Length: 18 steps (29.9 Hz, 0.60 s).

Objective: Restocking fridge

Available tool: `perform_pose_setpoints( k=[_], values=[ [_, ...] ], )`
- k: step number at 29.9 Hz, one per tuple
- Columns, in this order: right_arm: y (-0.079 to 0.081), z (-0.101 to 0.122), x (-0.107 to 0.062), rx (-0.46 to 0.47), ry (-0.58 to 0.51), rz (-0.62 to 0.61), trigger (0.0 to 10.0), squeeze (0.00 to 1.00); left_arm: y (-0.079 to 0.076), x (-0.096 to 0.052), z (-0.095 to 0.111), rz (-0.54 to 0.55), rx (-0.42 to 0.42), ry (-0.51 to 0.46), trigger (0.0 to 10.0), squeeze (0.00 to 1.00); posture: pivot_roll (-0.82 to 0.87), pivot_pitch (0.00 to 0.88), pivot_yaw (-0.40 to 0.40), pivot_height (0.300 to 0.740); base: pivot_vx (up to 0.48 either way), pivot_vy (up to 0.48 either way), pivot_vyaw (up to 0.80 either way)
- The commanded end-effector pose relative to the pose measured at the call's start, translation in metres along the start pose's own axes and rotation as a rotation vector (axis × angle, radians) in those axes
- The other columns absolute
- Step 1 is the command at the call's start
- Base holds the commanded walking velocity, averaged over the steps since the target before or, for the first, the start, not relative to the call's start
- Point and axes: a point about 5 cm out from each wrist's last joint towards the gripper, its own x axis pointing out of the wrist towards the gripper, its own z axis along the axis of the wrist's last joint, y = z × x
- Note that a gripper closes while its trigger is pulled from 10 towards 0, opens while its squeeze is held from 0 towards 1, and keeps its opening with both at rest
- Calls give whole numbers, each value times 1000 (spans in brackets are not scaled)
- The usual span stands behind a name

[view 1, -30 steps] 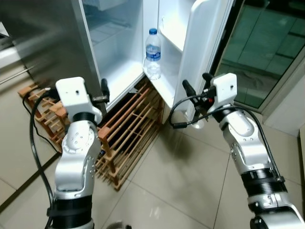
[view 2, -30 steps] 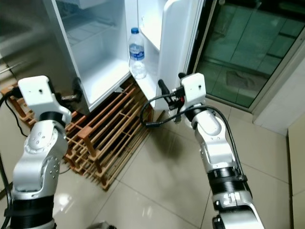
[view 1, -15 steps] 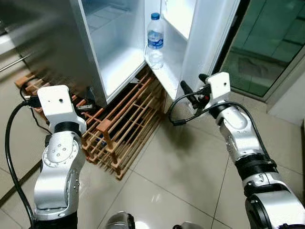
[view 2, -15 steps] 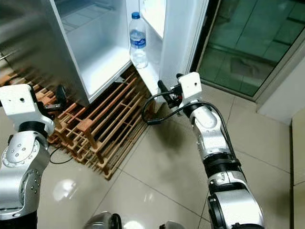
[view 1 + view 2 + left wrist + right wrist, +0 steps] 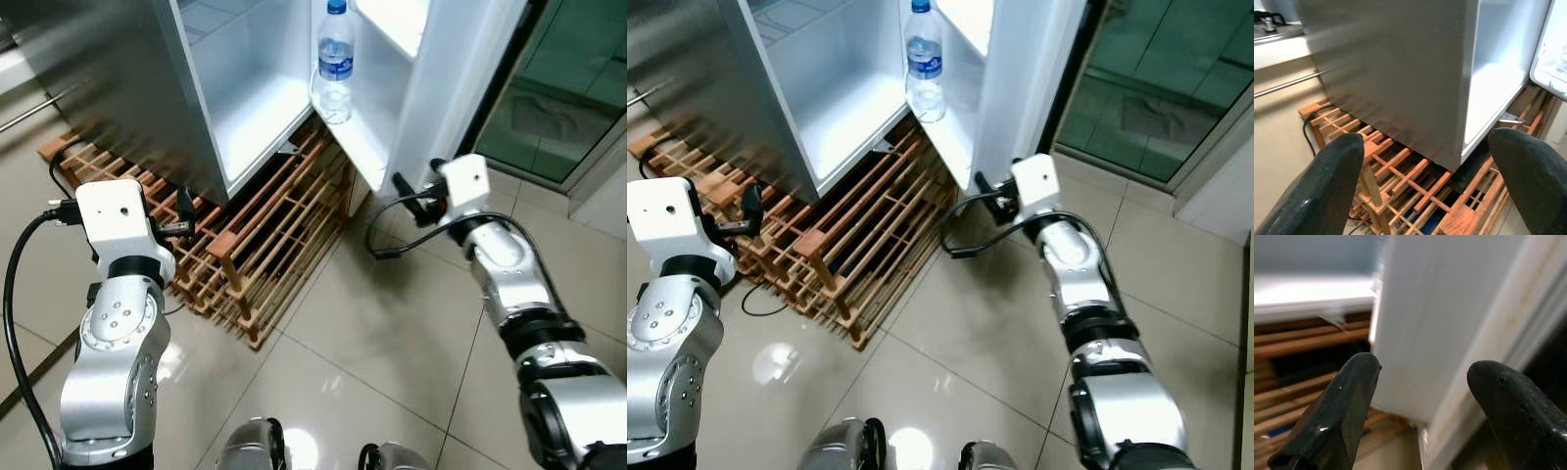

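The fridge [image 5: 118, 88] stands open, its white bottom compartment [image 5: 257, 110] bare. A clear water bottle [image 5: 335, 61] with a blue cap stands upright on the lowest shelf of the open door [image 5: 446, 93]. My left gripper [image 5: 184, 210] hangs open and holds nothing, low in front of the steel fridge side, above the wooden rack [image 5: 1415, 181]. My right gripper [image 5: 409, 188] is open at the door's lower outer corner. In the right wrist view the white door edge [image 5: 1449, 318] lies just beyond the spread fingertips [image 5: 1364, 367].
A slatted wooden rack [image 5: 265, 235] lies on the tiled floor under and in front of the fridge, with a black cable [image 5: 69, 157] beside it. A dark glass door [image 5: 563, 98] stands to the right. My feet [image 5: 257, 448] show at the bottom edge.
The whole view has shifted. My left gripper has dropped from the fridge body's front edge to low over the rack. The right gripper has stayed by the door's lower corner.
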Motion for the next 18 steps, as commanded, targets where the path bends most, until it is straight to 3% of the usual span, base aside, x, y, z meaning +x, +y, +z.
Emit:
perform_pose_setpoints(
  k=[1, 2, 7, 10, 12, 14, 17, 18],
  values=[
    [-23, -3, -9, -19, 17, -82, 10000, 0, -3, -1, 3, -22, -2, -3, 10000, 0, 50, 194, 23, 740, 0, 0, 0],
    [-39, -3, -16, -34, 29, -133, 10000, 0, -5, 1, 2, -30, -8, -1, 10000, 0, 38, 190, 27, 740, 0, 0, 0],
    [-59, -6, -28, -73, 56, -183, 10000, 0, -9, 2, 2, -41, -15, 2, 10000, 0, 27, 183, 31, 740, 0, 0, 0],
    [-105, -13, -60, -174, 161, -331, 10000, 0, -15, 7, 1, -60, -27, 4, 10000, 0, 4, 170, 36, 740, 0, 0, 0],
    [-128, -12, -77, -211, 204, -423, 10000, 0, -18, 9, 0, -71, -35, 5, 10000, 0, -7, 160, 34, 740, 0, 0, 0],
    [-143, -6, -87, -198, 183, -483, 10000, 0, -22, 11, -1, -77, -40, 5, 10000, 0, -18, 144, 30, 740, 0, 0, 0],
    [-148, 7, -89, -140, 80, -500, 10000, 0, -27, 15, -3, -80, -40, -2, 10000, 0, -27, 128, 23, 740, 0, 0, 0],
    [-140, 11, -83, -126, 28, -477, 10000, 0, -29, 17, -4, -83, -33, -4, 10000, 0, -37, 104, 15, 740, 0, 0, 0]
  ],
)
